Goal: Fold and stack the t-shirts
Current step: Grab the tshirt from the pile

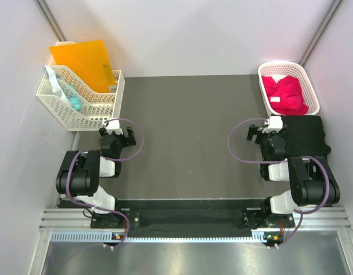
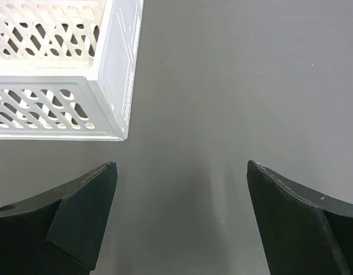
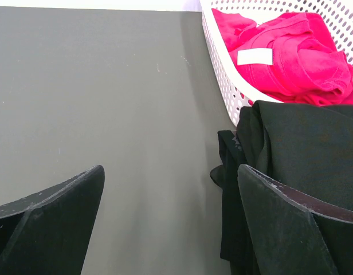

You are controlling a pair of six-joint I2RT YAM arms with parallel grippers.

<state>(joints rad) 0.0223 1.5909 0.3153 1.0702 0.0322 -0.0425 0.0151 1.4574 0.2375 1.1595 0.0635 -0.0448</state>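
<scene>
While only the black t-shirt looks folded, the task seems partly done: the pinkish-red t-shirt's fold and the stacking are left. The left end effector (image 2: pixel 181 164) hangs over bare table (image 2: pixel 234 86), jaws wide apart, empty. The right end effector (image 3: pixel 171 172) is spread just as wide, gripping nothing. The black t-shirt (image 3: pixel 302 143) lies folded just beside its right finger. Beyond that, the pinkish-red t-shirt (image 3: pixel 291 63) sits bunched in the white basket (image 3: pixel 222 86).

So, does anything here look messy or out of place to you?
Only one shirt. The pinkish-red t-shirt lies crumpled inside the white basket, and the black t-shirt sits folded right beside that basket. Nothing looks spilled or broken.
</scene>
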